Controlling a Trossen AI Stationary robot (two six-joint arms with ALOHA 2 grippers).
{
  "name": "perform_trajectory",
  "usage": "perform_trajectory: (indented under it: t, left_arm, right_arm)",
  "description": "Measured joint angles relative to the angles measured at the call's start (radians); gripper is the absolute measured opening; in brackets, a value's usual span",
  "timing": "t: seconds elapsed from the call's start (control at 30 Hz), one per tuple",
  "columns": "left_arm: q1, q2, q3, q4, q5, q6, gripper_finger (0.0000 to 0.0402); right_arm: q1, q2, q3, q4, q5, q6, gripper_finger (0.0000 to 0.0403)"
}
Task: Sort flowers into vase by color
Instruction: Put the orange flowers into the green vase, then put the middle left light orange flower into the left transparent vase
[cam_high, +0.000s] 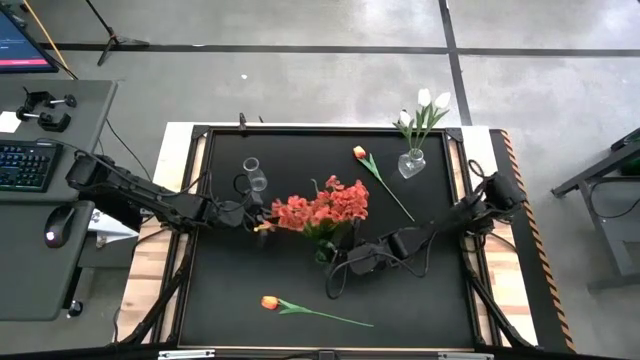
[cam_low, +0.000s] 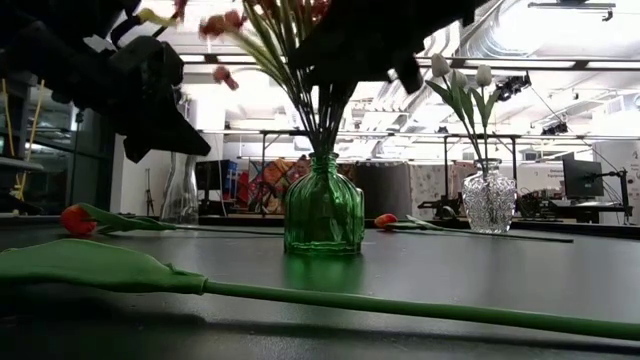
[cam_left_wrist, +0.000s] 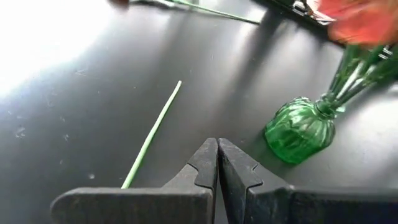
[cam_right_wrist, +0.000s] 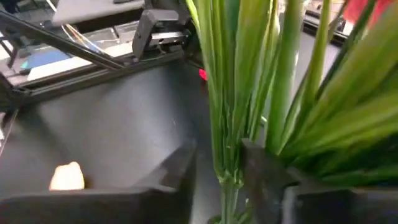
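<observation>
Stems fill the right wrist view: the right gripper (cam_right_wrist: 217, 171) sits astride the bunch of red-orange blossoms (cam_high: 322, 207), its fingers parted on either side of the green stalks, and whether they pinch the stalks or merely flank them I cannot tell. That bunch stands in the green vase (cam_low: 322, 215) near the middle of the table (cam_high: 220, 300). The left gripper (cam_left_wrist: 217, 163) hangs just beside the vase on the other side, fingers pressed together on nothing.

Nearer the front edge, one orange tulip (cam_high: 270, 302) lies flat on the table, unsorted. Farther back, a second orange tulip (cam_high: 359, 153) lies between the green vase and the clear vase (cam_high: 411, 163), which already holds the white tulips (cam_high: 432, 100). An empty clear vase (cam_high: 254, 175) stands toward the back left (presumably meant for the orange ones).

By my reading, white is done, red is in or nearly so, and three orange tulips remain, counting one under the left arm.
</observation>
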Motion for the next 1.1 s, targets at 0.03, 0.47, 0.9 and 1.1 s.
perform_trajectory:
  t: [0.03,0.47,0.9,1.1]
  left_arm:
    - [0.006,-0.018,0.000,-0.016,0.002,0.012,0.0000]
    - [0.102,-0.323,0.141,-0.489,0.064,0.184,0.0000]
    - [0.237,-0.116,0.277,-0.788,0.378,0.190,0.0067]
    - [0.356,0.082,0.349,-0.736,0.375,0.260,0.0175]
  right_arm:
    - [0.000,-0.012,0.000,-0.018,-0.009,0.000,0.0140]
    - [0.002,-0.231,0.001,-0.148,-0.202,-0.062,0.0216]
    - [0.002,-0.428,0.002,-0.203,-0.206,-0.085,0.0216]
    - [0.002,-0.511,0.002,-0.280,-0.175,-0.053,0.0216]
